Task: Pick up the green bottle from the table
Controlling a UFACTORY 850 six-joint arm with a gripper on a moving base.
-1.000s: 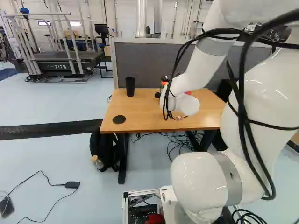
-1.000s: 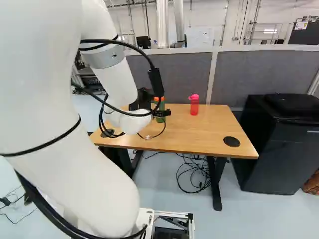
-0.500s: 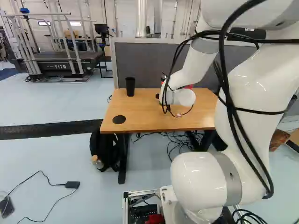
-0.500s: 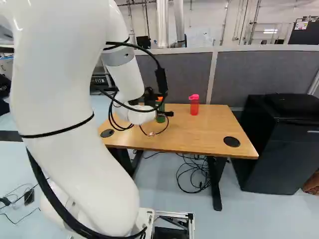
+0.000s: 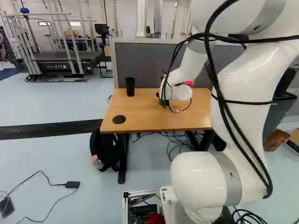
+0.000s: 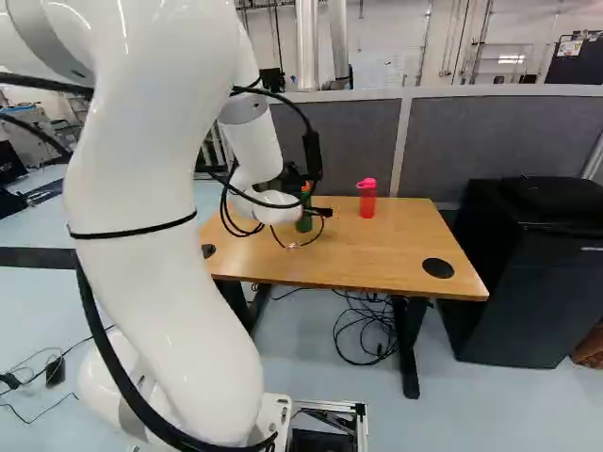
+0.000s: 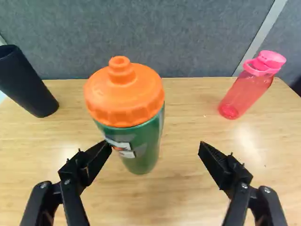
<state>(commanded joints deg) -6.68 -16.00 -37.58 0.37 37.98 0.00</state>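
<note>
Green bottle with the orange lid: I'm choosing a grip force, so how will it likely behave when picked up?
The green bottle looks like squeezable plastic, so its wall may give slightly. Standing upright and taller than wide, it might tip if nudged near its orange lid. Its opaque wall hides any contents, so weight is hard to judge.

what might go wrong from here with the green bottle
The claw is open but off-centre: the green bottle sits nearer the finger on the black cup's side. Closing or advancing now could nudge or tip it.

The black cable looping beside the wrist might snag as the arm moves.
</note>
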